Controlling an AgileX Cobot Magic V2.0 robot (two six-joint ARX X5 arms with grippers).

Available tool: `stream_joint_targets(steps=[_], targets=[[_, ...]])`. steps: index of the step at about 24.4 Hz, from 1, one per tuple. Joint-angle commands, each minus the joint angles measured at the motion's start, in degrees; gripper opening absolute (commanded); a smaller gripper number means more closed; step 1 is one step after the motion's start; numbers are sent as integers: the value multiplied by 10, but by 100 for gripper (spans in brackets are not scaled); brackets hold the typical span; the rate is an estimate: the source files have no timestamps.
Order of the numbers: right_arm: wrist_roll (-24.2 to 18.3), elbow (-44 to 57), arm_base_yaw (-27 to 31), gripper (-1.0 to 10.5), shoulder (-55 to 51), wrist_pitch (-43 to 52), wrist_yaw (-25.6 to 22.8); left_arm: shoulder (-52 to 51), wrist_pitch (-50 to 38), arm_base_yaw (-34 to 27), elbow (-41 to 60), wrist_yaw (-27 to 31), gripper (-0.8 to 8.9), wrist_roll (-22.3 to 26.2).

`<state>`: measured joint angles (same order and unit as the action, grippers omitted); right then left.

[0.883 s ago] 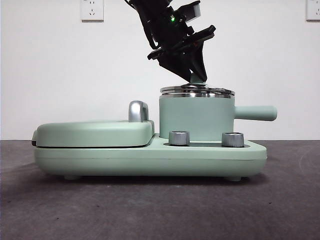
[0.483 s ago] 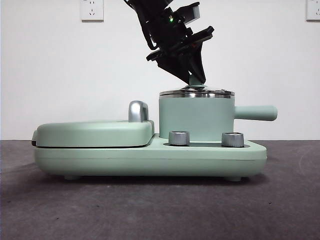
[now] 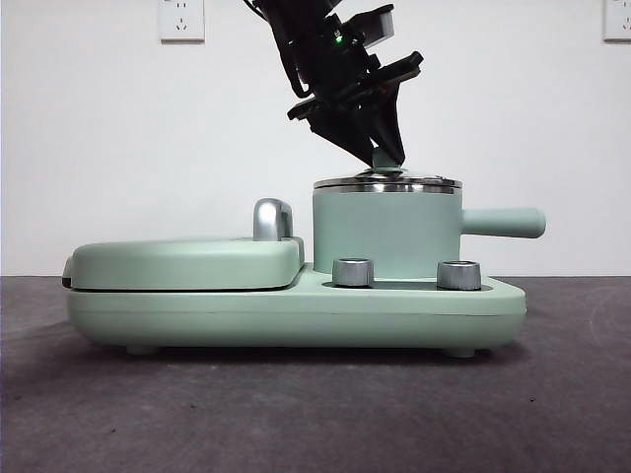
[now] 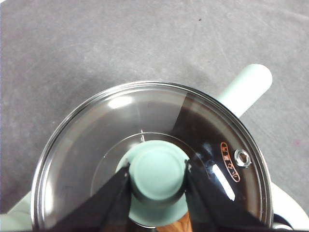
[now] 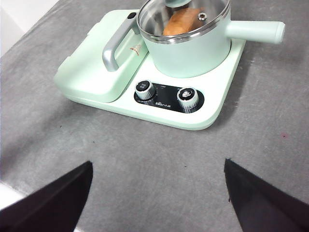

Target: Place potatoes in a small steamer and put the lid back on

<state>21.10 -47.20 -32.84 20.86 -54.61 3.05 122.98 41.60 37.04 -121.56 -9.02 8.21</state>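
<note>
Now the lid's (image 4: 149,159) knob (image 4: 158,173) sits between the left fingers (image 4: 116,193).

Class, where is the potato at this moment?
The potato lies inside the small steamer, seen through the glass lid that covers it. The left gripper is clamped on the lid's knob.

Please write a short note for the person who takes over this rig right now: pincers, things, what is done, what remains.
Left pincer: shut on the lid's knob, above the pot.
Right pincer: open, empty, waiting away from the cooker.
Potato: inside the pot, seen through the glass.
Lid: sits level on the pot rim.
Done: potato in, lid on.
Left: open the left pincer and lift it off.
</note>
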Motion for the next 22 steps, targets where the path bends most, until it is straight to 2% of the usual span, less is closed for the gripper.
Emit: stream_joint_targets(steps=[1,3,6,9,12,15,18,22], targets=[[6,-4,-4,432,0,5,0,10,6,2,-15,8,367,-23],[6,-4,-4,432,0,5,0,-2,4,1,-15,8,447,-30],[6,-4,-4,432,0,5,-1,-34,28,1,-15,8,447,-32],[6,-4,-4,432,0,5,0,-83,111,3,-15,3,446,-34],[6,-4,-4,432,0,5,6,-136,162,0,-15,-71,444,-60],[5,-4,-4,432,0,6,35,-192,205,0,-11,-71,438,-60],[5,-4,-4,432,0,6,63,-283,217,0,61,-71,438,-59],[5,-4,-4,432,0,9,64,-438,216,0,234,-71,438,-59]])
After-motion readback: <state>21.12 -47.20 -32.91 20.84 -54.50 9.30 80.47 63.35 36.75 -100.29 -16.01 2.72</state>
